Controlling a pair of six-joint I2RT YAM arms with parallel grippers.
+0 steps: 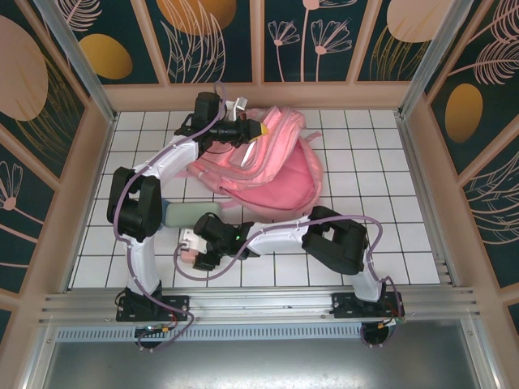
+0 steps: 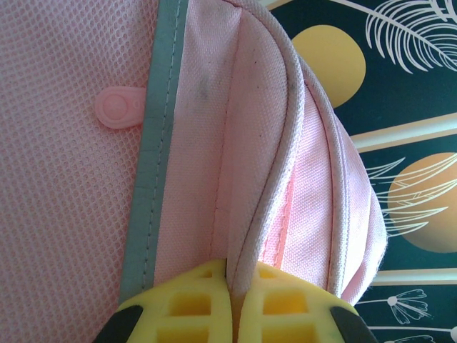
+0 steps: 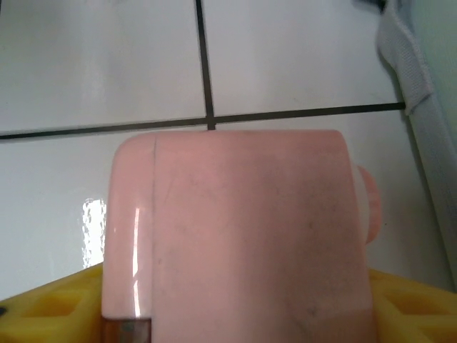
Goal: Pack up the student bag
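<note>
Broadly, the next move turned on the gap between the right gripper (image 1: 197,254) and the student bag (image 1: 276,174). That gripper hung low over the near-left part of the tiled table (image 1: 365,243), just beside a grey-green pouch (image 1: 182,214). The bag lay well apart from it, farther from the arm bases and toward the middle of the far side. The bag's long axis seemed to run from the far edge down toward the near right, though its slumped folds made that hard to fix. The left gripper (image 2: 232,307) was much the nearer, already at the bag's far end, with its yellow fingers pressed together on a piped seam of the fabric. In the right wrist view a small pink box (image 3: 243,229) sat between the right gripper's yellow fingers, which stood close against its two sides. Whether they actually squeezed it could not be told. The bag itself was soft pink cloth and by far the largest thing on the table. Close up it showed a mesh panel, a grey reflective strip (image 2: 152,179), a round pink tab (image 2: 118,107) and some faint grubby marks. Judging from this, anything carried from the near left would have had to travel up and rightward to the opening that the left arm appeared to hold.
</note>
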